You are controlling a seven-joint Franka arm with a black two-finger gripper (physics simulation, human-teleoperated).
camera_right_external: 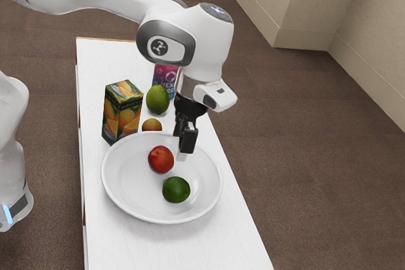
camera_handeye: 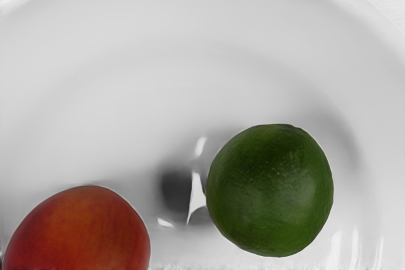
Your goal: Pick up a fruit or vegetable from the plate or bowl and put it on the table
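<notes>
One lime [camera_right_external: 176, 190], at the exterior view's five o'clock from the red fruit [camera_right_external: 161, 159], seems firm, slippery, best pinched mid-height; claw [camera_right_external: 184, 151] spread or closed, I can't tell.

plate [camera_right_external: 130, 181]: white | nectarine [camera_right_external: 161, 159]: red-orange | lime [camera_right_external: 176, 190]: dark green | carton [camera_right_external: 121, 115]: printed oranges

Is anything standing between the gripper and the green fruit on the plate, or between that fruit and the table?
Nothing visible blocks the gripper from the green fruit; the red fruit lies off to one side. Toward the table, only the plate's raised rim stands between.
</notes>
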